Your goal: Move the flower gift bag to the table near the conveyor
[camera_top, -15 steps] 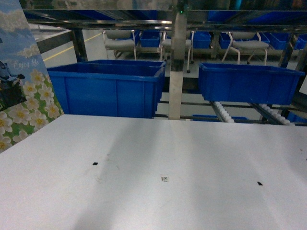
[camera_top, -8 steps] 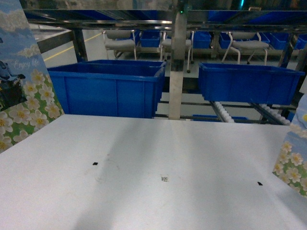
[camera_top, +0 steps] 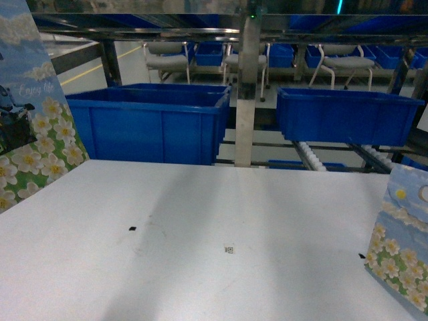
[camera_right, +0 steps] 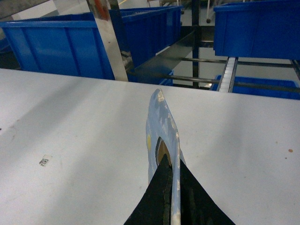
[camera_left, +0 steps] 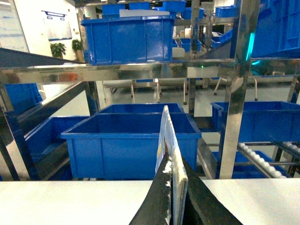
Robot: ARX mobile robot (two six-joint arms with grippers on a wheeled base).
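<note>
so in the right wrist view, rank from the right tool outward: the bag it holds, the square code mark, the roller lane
1. Flower gift bag, pinched in the right tool.
2. Square code mark, left on the table.
3. Conveyor roller lane, beyond the table's far edge, upper right.

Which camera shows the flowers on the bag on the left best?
The head view: the left flower gift bag shows part of its printed face, white blossoms included. The left wrist view sees that bag only edge-on, pinched in the left gripper. The right wrist view doesn't show it.
</note>
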